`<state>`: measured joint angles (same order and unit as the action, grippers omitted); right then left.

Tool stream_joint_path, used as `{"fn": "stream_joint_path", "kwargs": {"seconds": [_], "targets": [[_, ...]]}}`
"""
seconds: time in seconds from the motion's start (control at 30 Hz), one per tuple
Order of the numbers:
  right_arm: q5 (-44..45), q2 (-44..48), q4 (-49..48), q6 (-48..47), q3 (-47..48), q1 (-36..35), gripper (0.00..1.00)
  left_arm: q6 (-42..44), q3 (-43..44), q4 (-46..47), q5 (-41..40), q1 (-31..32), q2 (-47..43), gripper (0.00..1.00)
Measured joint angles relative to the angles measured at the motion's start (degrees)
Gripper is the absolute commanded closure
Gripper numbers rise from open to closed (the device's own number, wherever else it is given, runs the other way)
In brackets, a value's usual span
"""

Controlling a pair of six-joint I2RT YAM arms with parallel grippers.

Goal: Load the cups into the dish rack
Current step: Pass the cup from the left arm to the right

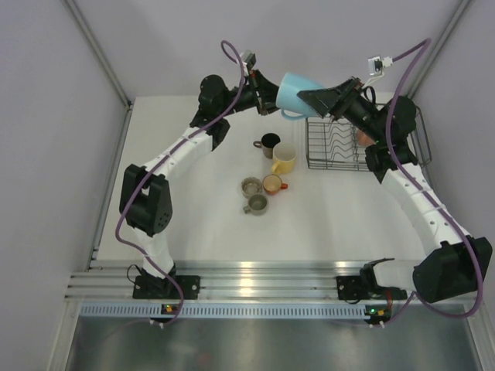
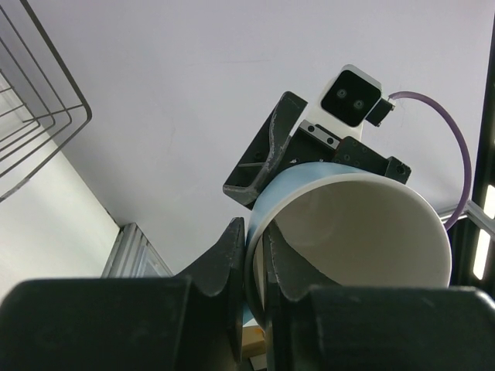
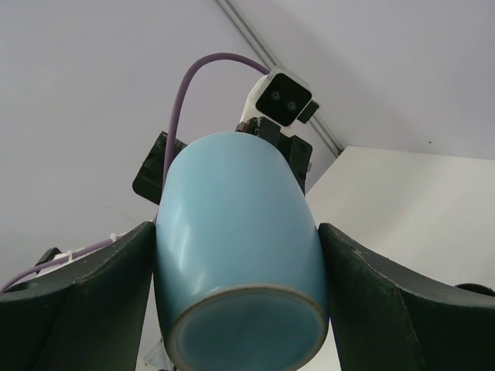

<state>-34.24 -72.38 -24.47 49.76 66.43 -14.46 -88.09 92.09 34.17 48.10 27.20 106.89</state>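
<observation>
A light blue cup (image 1: 298, 91) (image 3: 232, 224) hangs on its side in the air just left of the dish rack (image 1: 334, 164), held from both ends. My left gripper (image 1: 272, 97) (image 2: 255, 247) pinches its rim (image 2: 340, 182), one finger inside and one outside. My right gripper (image 1: 315, 99) (image 3: 240, 267) clamps the body near the base, a finger touching each side. A pink-salmon cup (image 1: 362, 137) lies in the rack. On the table stand a dark brown cup (image 1: 269, 142), a yellow cup (image 1: 283, 158), an orange cup (image 1: 272, 184) and two grey-olive cups (image 1: 250, 186) (image 1: 256, 204).
The rack's wire corner (image 2: 46, 116) shows at the left edge of the left wrist view. White walls and metal frame posts (image 1: 100, 54) close in the table at the back and sides. An aluminium rail (image 1: 255, 278) carries the arm bases at the near edge.
</observation>
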Motion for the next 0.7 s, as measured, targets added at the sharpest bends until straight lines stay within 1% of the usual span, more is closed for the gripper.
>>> {"fn": "stream_joint_path", "kwargs": {"seconds": [0.07, 0.17, 0.7], "targets": [[0.0, 0.0, 0.0, 0.0, 0.0, 0.0, 0.54, -0.2, 0.0, 0.1, 0.0, 0.0, 0.2, 1.0], [-0.1, -0.2, 0.4, -0.1, 0.0, 0.1, 0.52, -0.5, 0.0, 0.2, -0.1, 0.0, 0.5, 1.0], [0.2, -0.5, 0.9, -0.5, -0.4, 0.2, 0.46, -1.2, 0.3, 1.2, 0.1, 0.1, 2.2, 1.0]]}}
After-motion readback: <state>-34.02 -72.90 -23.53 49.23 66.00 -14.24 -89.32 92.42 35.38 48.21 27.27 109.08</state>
